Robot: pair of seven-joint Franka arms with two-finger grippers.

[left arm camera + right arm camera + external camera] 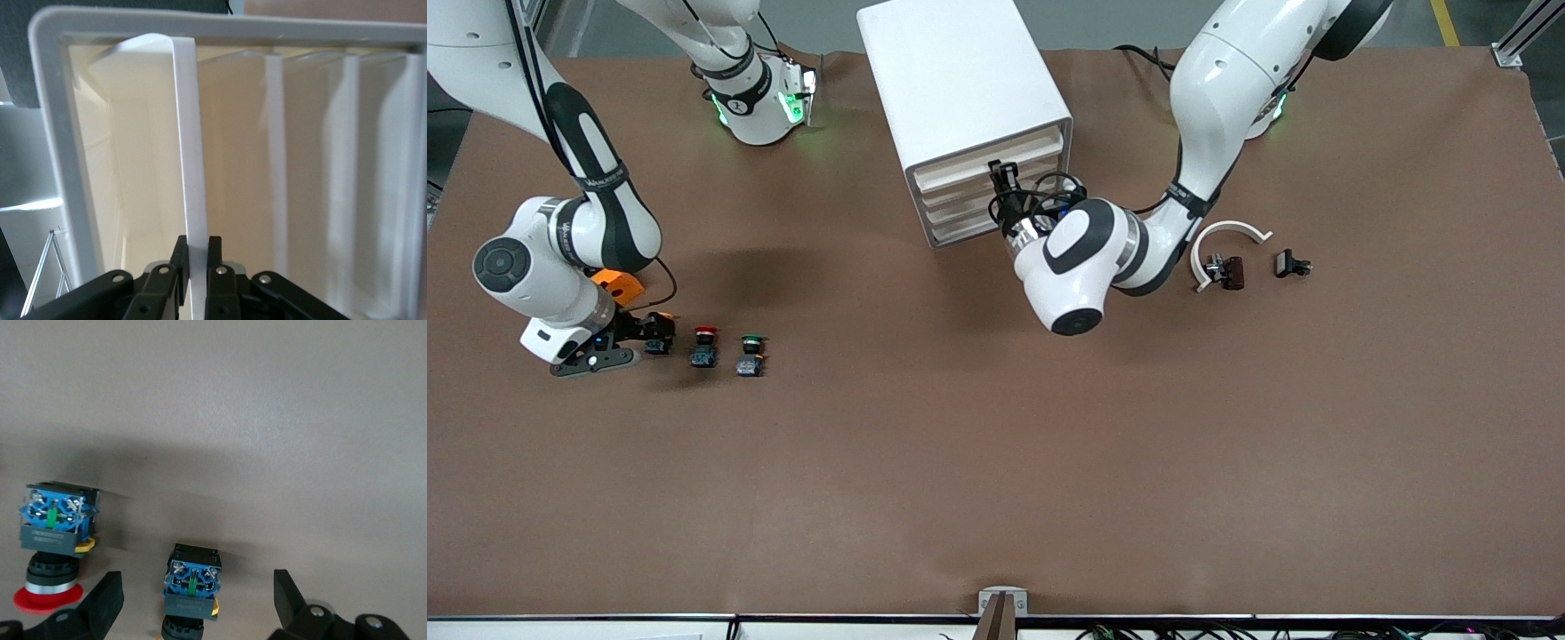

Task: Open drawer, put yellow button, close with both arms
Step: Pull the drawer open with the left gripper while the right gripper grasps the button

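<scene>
— Yellow button (192, 587): we see only its blue base between the spread fingers of the right gripper (193, 603); its cap is cut off.
— We count three buttons: it sits at nine o'clock of the red one (704, 346) and the green one (751, 355).
— The left gripper (196, 257) pinches the drawer (190, 160) front's edge.

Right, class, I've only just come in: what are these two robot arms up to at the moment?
The left gripper is pinched on the front lip of the drawer, the top one of the white cabinet, which does not look pulled out yet. The right gripper is open, low at the right arm's end of the table, its fingers either side of the yellow button. A red button and a green button sit beside it on the table.
</scene>
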